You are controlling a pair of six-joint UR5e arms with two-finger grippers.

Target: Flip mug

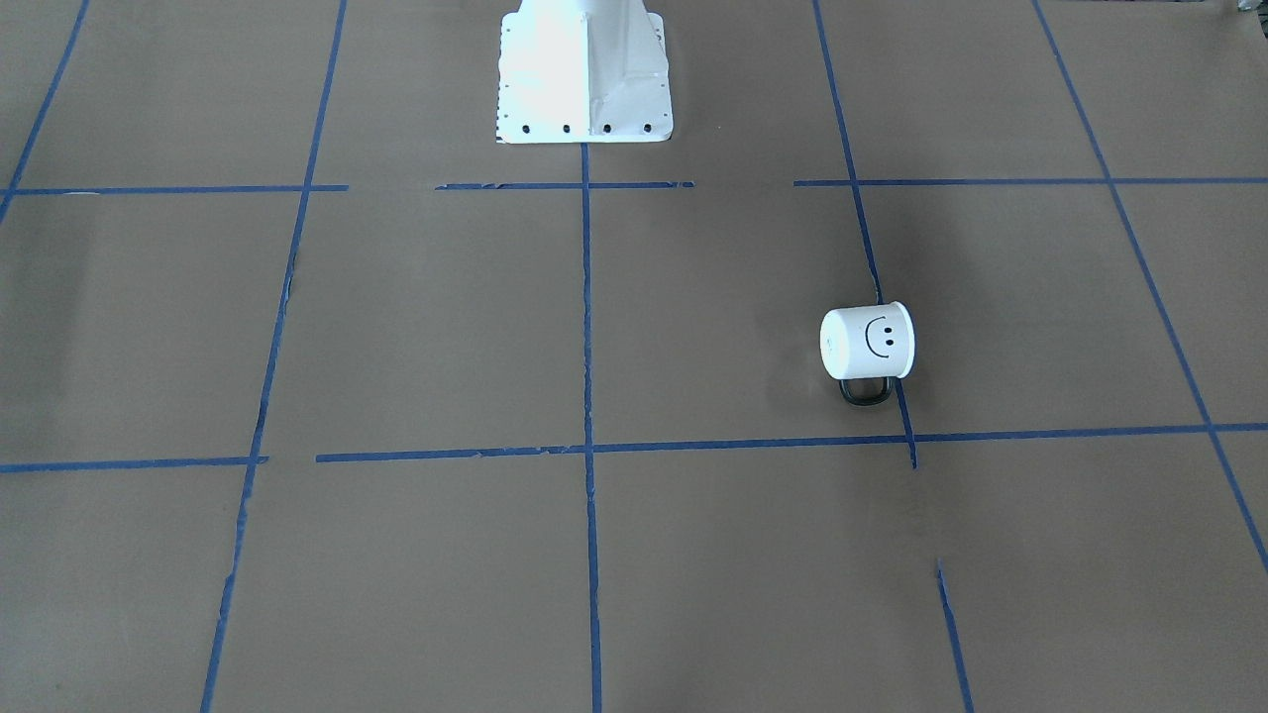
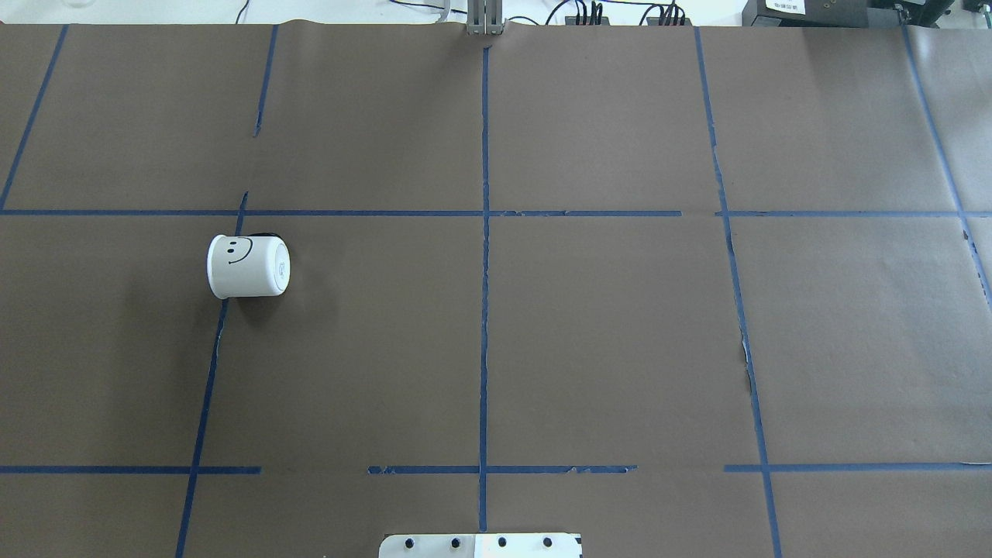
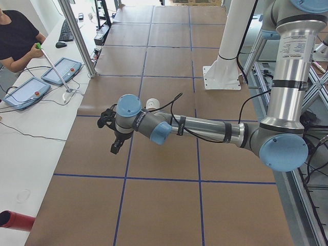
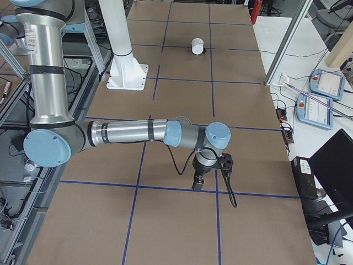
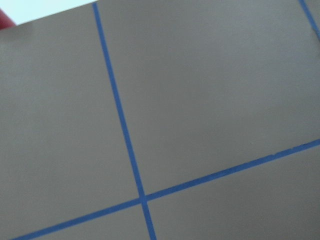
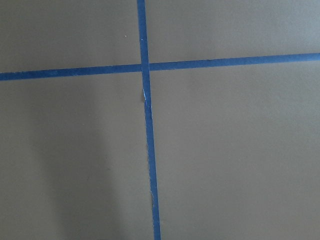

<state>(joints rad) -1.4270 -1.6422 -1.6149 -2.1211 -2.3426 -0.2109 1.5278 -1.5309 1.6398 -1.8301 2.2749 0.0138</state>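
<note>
The mug (image 1: 867,342) is small and white with a black smiley face. It lies on its side on the brown paper, on a blue tape line, its black handle toward the operators' side. It also shows in the overhead view (image 2: 248,266), the exterior left view (image 3: 152,104) and the exterior right view (image 4: 197,45). My left gripper (image 3: 116,147) hangs above the table, on the near side of the mug, apart from it. My right gripper (image 4: 197,184) hangs far from the mug at the table's other end. I cannot tell whether either is open or shut. Both wrist views show mostly paper and tape.
The robot's white pedestal (image 1: 584,69) stands at the table's robot side. Operator desks with teach pendants (image 3: 31,89) (image 4: 325,99) run along the far side, and a person (image 3: 15,36) sits there. A red object (image 3: 15,219) lies near the left end.
</note>
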